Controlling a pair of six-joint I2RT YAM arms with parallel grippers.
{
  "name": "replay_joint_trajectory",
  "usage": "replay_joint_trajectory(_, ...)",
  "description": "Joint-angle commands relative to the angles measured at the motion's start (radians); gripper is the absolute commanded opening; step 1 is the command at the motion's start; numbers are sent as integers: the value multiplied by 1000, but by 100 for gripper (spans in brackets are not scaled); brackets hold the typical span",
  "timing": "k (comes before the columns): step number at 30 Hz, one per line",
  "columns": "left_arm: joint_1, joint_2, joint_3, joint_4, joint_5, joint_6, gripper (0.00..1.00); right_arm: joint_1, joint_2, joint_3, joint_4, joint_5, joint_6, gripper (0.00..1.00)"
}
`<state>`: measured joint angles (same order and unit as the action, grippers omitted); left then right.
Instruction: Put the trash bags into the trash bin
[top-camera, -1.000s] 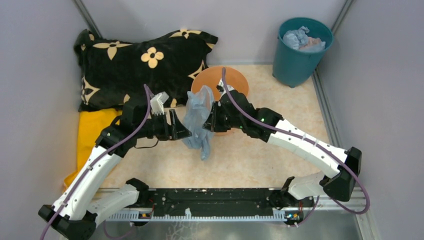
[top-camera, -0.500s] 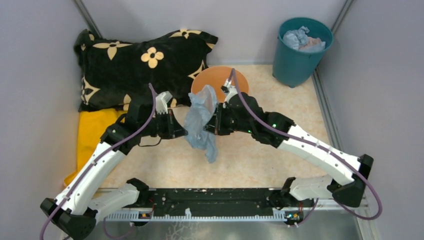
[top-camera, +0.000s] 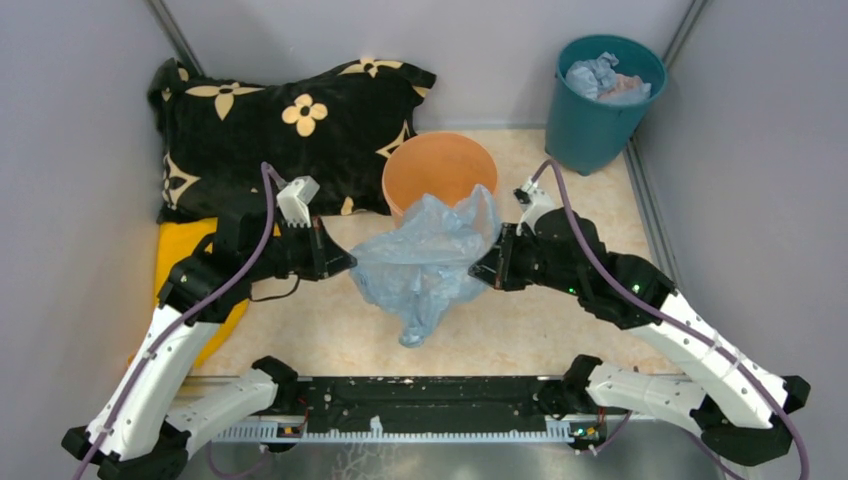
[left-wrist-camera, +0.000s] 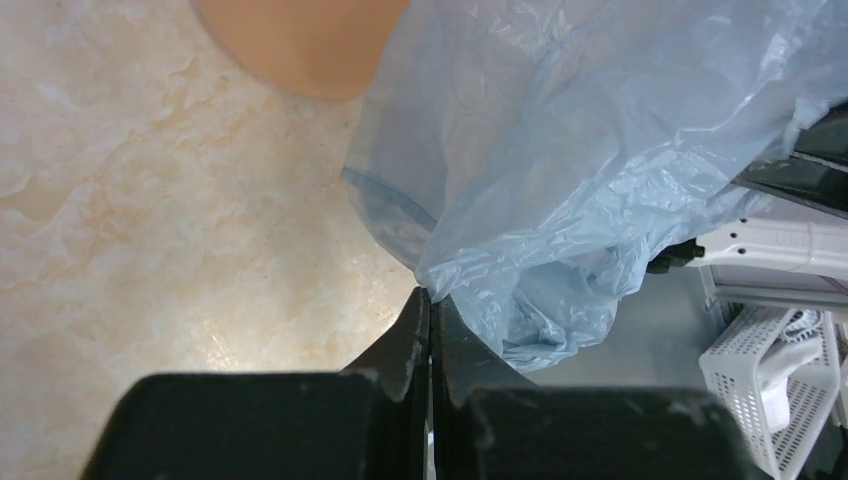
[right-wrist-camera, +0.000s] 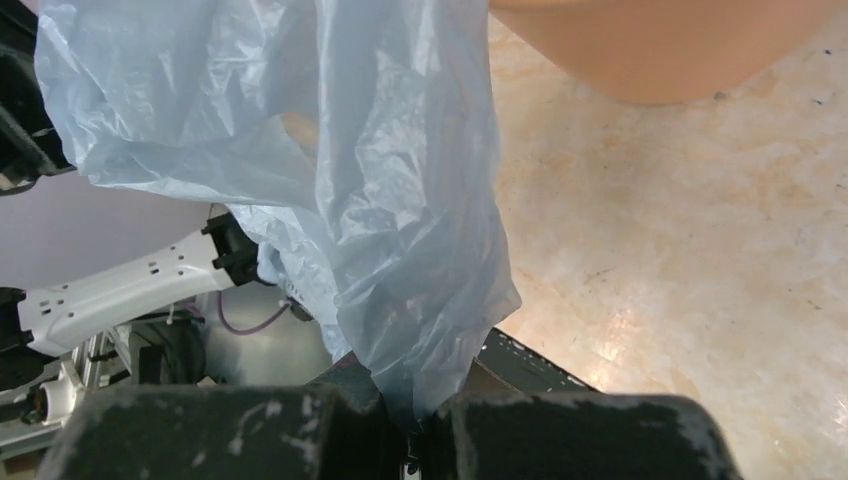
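A pale blue see-through trash bag (top-camera: 425, 262) hangs stretched between my two grippers, just in front of the peach-orange trash bin (top-camera: 440, 168). The left gripper (top-camera: 347, 264) is shut on the bag's left edge. The right gripper (top-camera: 482, 268) is shut on its right edge. In the left wrist view the shut left gripper (left-wrist-camera: 430, 297) pinches the film of the bag (left-wrist-camera: 600, 150), with the bin (left-wrist-camera: 300, 45) beyond. In the right wrist view the bag (right-wrist-camera: 380, 180) drapes out of the shut right gripper (right-wrist-camera: 412, 400) and the bin (right-wrist-camera: 650, 50) stands at the upper right.
A dark teal bucket (top-camera: 605, 100) holding crumpled film stands at the back right corner. A black flowered pillow (top-camera: 290, 125) lies at the back left, with a yellow cloth (top-camera: 180, 262) in front of it. Grey walls close in on both sides.
The left gripper has shut on the bag. Both arms have pulled apart, spreading the bag wide, and the right arm has swung off the bin.
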<state>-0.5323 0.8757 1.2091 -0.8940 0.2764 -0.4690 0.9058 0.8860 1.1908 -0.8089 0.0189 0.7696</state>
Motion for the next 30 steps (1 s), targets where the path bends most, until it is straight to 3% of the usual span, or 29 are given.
replay_joint_trajectory(1,-2,-21,81,-89,-41,23,0,-33,-63,13,-101,29,-55,0)
replay_joint_trajectory(7,-3,-26,148,-144,-37,27,0,-33,-94,10,-151,32,-75,0)
replay_joint_trajectory(8,-3,-26,153,-144,-29,25,0,-33,-97,8,-155,25,-75,5)
replay_joint_trajectory(10,-2,-24,151,-135,-4,19,0,-33,-96,9,-157,-6,-82,33)
replay_joint_trajectory(12,-3,-21,142,-119,16,13,0,-33,-104,19,-161,-27,-84,52)
replay_joint_trajectory(14,-3,-15,128,-98,27,8,0,-33,-111,40,-179,-58,-87,62)
replay_joint_trajectory(19,-2,6,80,-14,64,-10,0,-33,-108,74,-190,-182,-88,64)
replay_joint_trajectory(24,-3,13,1,85,87,-41,0,-29,-133,-75,-5,-297,45,60)
replay_joint_trajectory(27,-3,13,-48,136,81,-56,0,33,-161,-219,173,-258,189,58)
replay_joint_trajectory(30,-2,10,-88,190,71,-73,0,143,-134,-285,269,-123,276,57)
